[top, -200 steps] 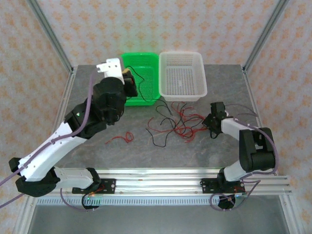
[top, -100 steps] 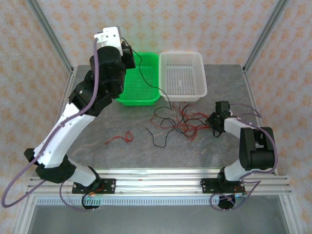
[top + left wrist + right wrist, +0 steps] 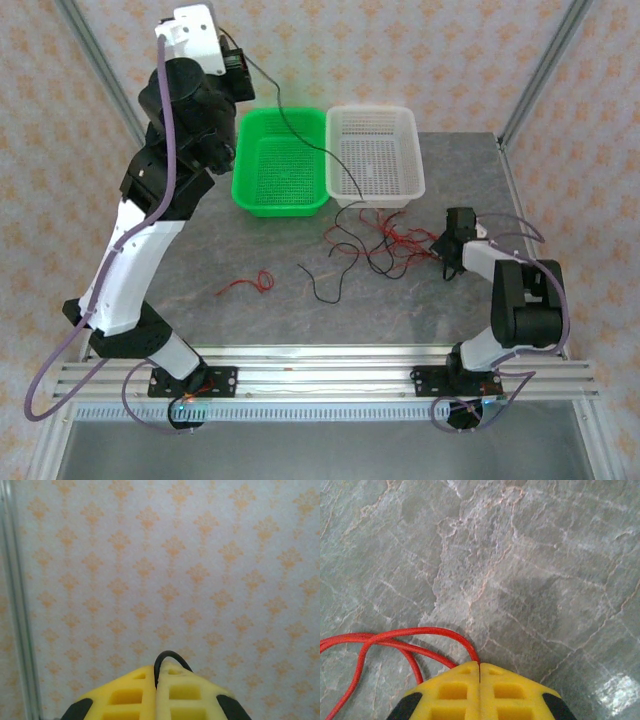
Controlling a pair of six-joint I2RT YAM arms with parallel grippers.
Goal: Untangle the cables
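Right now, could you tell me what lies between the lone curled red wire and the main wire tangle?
A thin black wire, bent in a V, on the grey stone table, in the top view.

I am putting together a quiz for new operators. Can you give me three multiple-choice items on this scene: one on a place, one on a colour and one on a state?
1. Where does the green basket stand?
A. left of the white basket
B. right of it
C. inside it

2. What does the right gripper pinch?
A. a white cable
B. a red cable
C. a blue cable

3. How is the left gripper?
A. wide open
B. shut on a black cable
C. shut on nothing

Answers:
1 A, the top view shows the baskets side by side, with the green one on the left.
2 B, a red strand ends between its closed pads.
3 B, a black loop sticks out from its closed pads.
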